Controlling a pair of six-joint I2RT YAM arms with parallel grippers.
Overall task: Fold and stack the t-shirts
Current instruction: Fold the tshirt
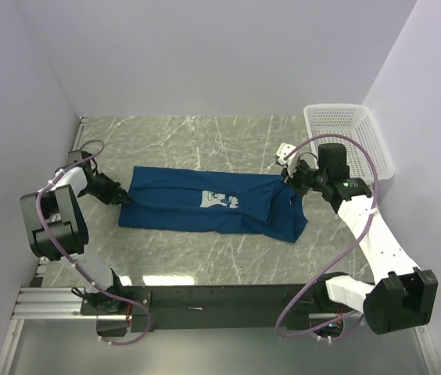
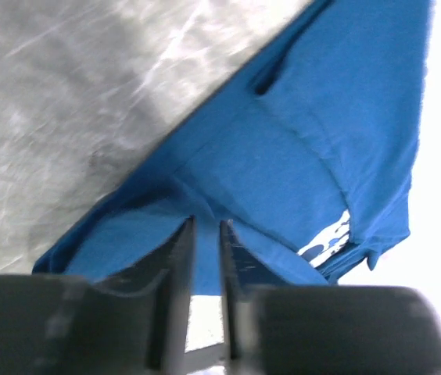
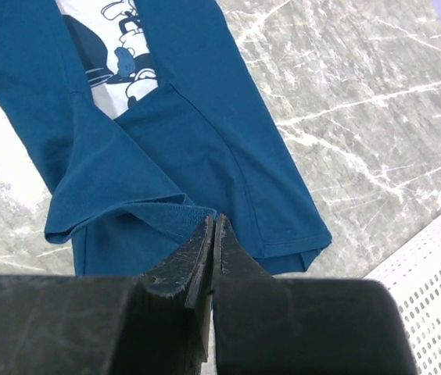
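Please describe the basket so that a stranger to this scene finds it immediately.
Start at the grey marble table; go to its far right corner. There stands a white plastic mesh basket, beyond the right claw. It alone is white and perforated; the nearby t-shirt is dark blue.

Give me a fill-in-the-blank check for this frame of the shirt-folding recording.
The left tool is letting go of the t-shirt at its ____ end. The right tool is ____ on the t-shirt's other end. The white basket stands at the table's far ____ corner. The cartoon print faces ____.
Missing: left; shut; right; up.
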